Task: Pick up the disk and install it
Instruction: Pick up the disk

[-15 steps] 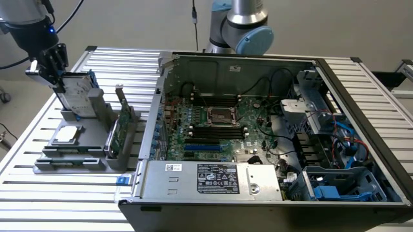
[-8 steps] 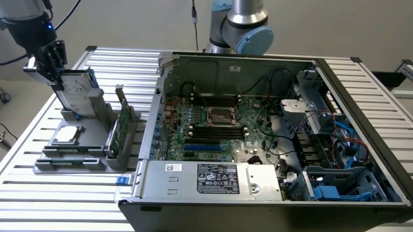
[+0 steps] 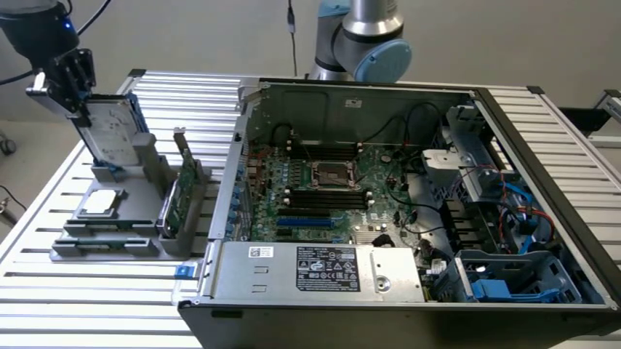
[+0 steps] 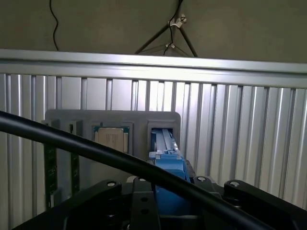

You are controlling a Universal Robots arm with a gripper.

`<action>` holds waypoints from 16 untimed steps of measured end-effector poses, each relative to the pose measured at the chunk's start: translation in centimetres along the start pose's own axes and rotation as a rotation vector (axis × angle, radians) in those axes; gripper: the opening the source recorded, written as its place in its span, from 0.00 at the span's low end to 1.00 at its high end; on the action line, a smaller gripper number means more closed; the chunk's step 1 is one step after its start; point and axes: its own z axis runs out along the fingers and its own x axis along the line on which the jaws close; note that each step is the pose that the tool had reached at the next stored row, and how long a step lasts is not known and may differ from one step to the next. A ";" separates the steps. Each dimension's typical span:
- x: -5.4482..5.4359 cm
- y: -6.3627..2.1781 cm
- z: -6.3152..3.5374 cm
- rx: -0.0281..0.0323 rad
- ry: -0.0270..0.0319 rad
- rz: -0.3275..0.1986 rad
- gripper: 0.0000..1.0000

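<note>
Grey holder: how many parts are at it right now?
5. The disk stands upright at the holder's far end, in the gripper; the chip lies flat in the middle; the green card stands on edge towards the case. Two memory sticks sit low in the near slots, half hidden.

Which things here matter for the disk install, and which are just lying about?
Job: disk, clamped in the pincer; open case.
Lying about: chip, green card and two memory sticks, all on the grey holder.
</note>
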 end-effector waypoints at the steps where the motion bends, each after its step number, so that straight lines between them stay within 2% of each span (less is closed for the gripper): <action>1: 0.0 0.01 -0.33 0.0002 0.0000 0.000 0.33; 10: 0.1 -0.01 -4.22 0.0008 0.0000 0.000 0.33; 13: 0.2 -0.27 -5.47 0.0008 -0.0003 0.000 0.33; 16: 0.2 -0.88 -6.71 0.0007 -0.0019 -0.001 0.33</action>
